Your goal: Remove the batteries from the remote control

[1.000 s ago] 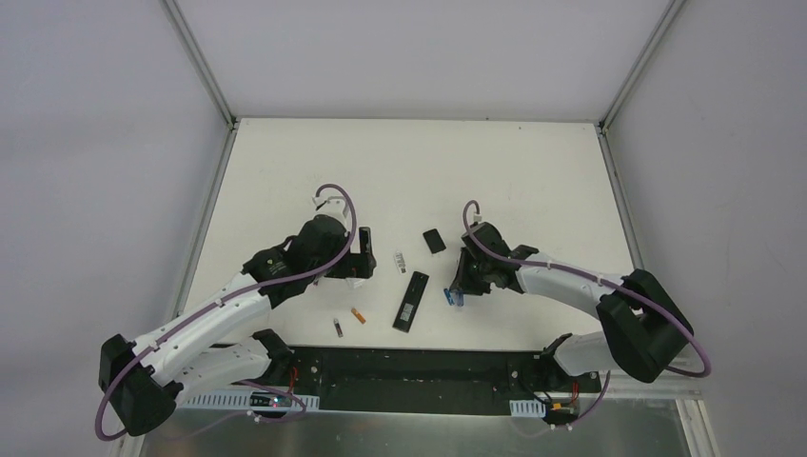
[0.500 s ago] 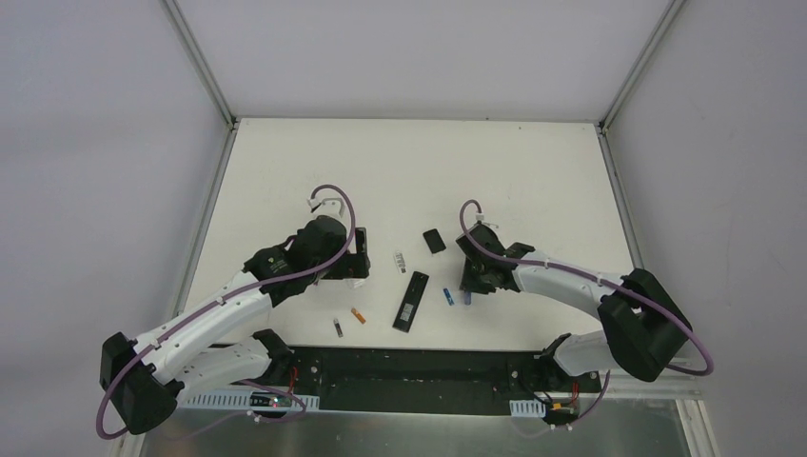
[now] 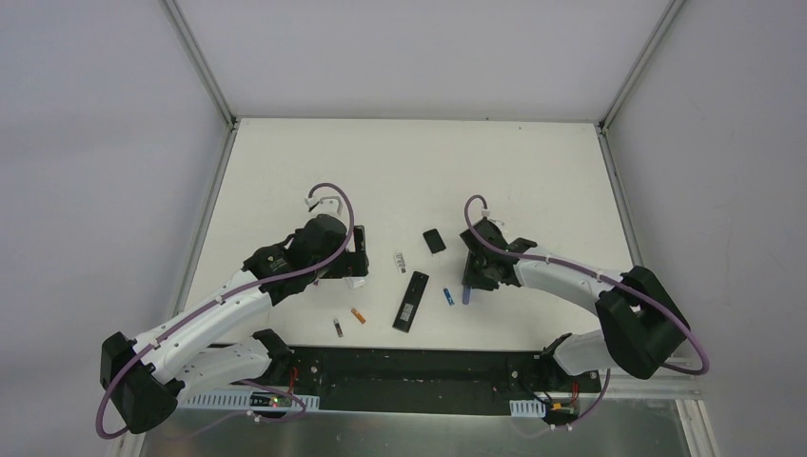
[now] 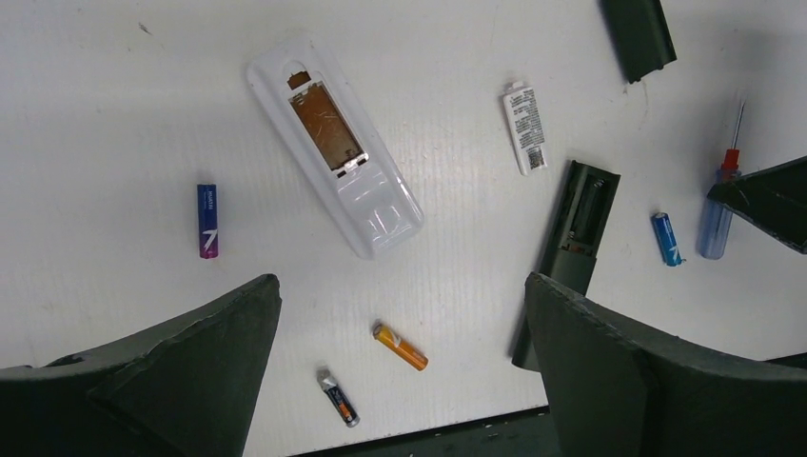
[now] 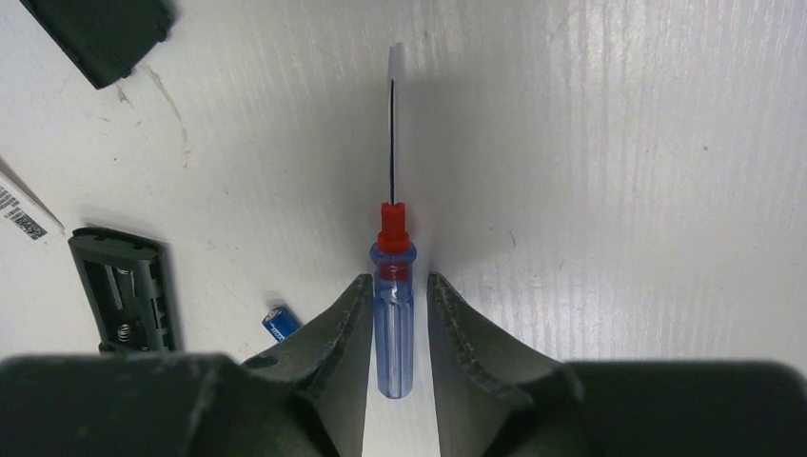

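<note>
**Both bays bare, four cells loose on the worktop**

The right claw stood narrow about the clear blue plastic handle of a red-collared screwdriver lying flat on the white worktop. A sliver of worktop showed beside the handle on one side, so the grip looked slack rather than clamped. Just beside the claw lay a small blue cylindrical cell. Beyond that was the slim black plastic remote, back up, its battery bay open with only bare springs inside.

The left claw hung wide and held nothing, above the white plastic remote, whose open bay showed nothing but its brown floor. Around that remote lay a blue-and-purple cell, an orange cell and a dark cell with a silvery tip, each apart from the others. A white labelled cover and a black cover lay farther out.

By the look of them, the cells would be light, rigid and smooth, apt to roll on the worktop or squirt out of a pinch taken near an end. The safest hold seemed to be across the middle of the barrel, with the claw square to its long axis. With both bays empty, the unloading looked done.
</note>
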### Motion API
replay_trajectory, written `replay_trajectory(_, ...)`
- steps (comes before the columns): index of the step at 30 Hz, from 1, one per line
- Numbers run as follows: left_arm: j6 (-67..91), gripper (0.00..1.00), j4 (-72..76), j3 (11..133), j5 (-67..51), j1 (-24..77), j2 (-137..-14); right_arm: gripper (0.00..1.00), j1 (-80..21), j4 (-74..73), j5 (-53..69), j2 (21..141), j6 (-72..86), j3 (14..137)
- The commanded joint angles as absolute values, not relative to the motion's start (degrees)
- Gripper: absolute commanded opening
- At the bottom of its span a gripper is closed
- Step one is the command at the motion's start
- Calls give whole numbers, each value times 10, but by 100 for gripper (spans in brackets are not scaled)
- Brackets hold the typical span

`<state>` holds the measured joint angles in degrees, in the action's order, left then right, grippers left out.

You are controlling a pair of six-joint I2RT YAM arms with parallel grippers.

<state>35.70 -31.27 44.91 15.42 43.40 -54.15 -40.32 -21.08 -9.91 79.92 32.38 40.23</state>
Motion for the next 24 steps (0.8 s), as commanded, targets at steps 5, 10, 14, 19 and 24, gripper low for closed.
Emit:
replay_trajectory(5, 369, 99, -327, 461, 165, 429, -537, 30, -400, -278, -120, 831, 315, 380)
replay_trajectory(10, 364, 99, -329, 466, 160, 426, -540, 33, -405, -286, -119, 809, 310, 383)
replay_trajectory(14, 378, 99, -339, 468, 179, 424, -545, 55, -407, -297, -124, 759, 304, 388)
replay_trajectory(19, 407, 99, -353, 465, 208, 411, -541, 72, -403, -317, -152, 685, 308, 395)
replay_trajectory(24, 413, 99, -372, 461, 183, 342, -535, 83, -376, -327, -180, 626, 331, 391)
